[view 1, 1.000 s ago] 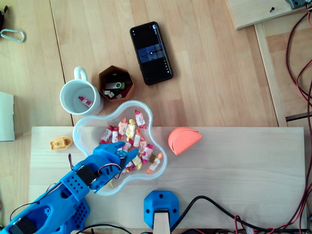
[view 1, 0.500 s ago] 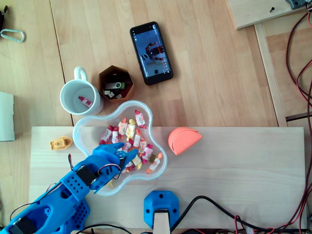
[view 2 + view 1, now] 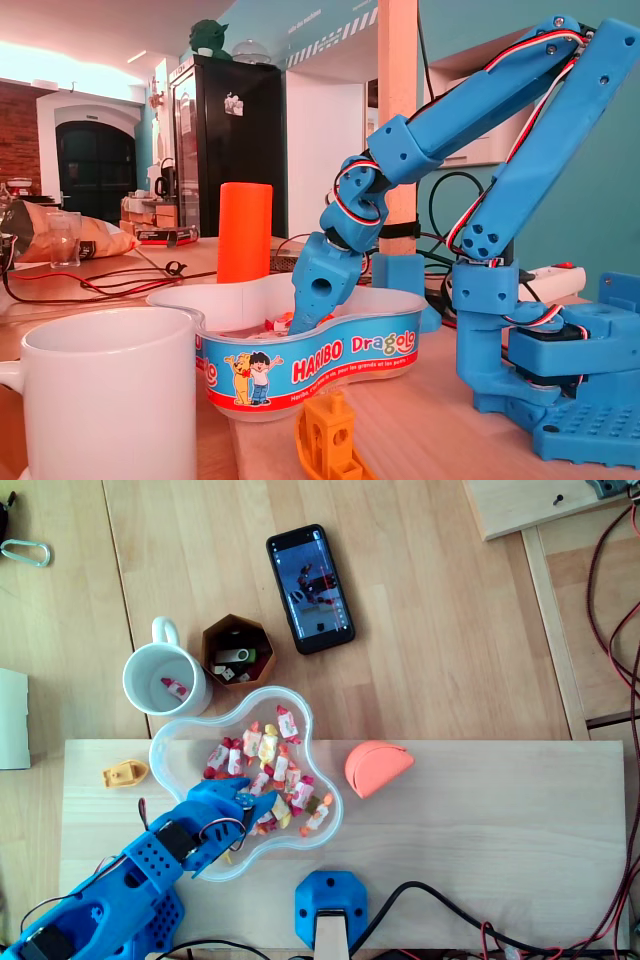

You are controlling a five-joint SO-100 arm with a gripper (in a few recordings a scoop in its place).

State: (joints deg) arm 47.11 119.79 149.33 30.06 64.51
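Looking down from the overhead view, we see the blue two-finger gripper (image 3: 255,800) dipped into a clear, flower-shaped plastic tub (image 3: 165,742) that stands on the pale wooden counter (image 3: 480,820). Its tips rest among the wrapped candies in red, yellow and white (image 3: 268,748), most of which lie just above and to the right of the gripper in that view. The fingers look partly open, but we cannot tell whether they are clamped on a candy or merely touching the heap.

In the fixed view the gripper (image 3: 300,318) points steeply down, and the tub's labelled wall (image 3: 330,350) hides its tips.

Beyond the tub's rim, up and to the left of the gripper in the overhead view, stands a white ceramic mug (image 3: 145,670) with a single wrapped candy (image 3: 176,688) inside. A brown hexagonal cup (image 3: 212,640) stands just beside the mug. A small yellow toy boat (image 3: 124,774) lies left of the gripper, outside the tub. A coral half-round piece (image 3: 377,767) lies to the gripper's right, just past the tub.
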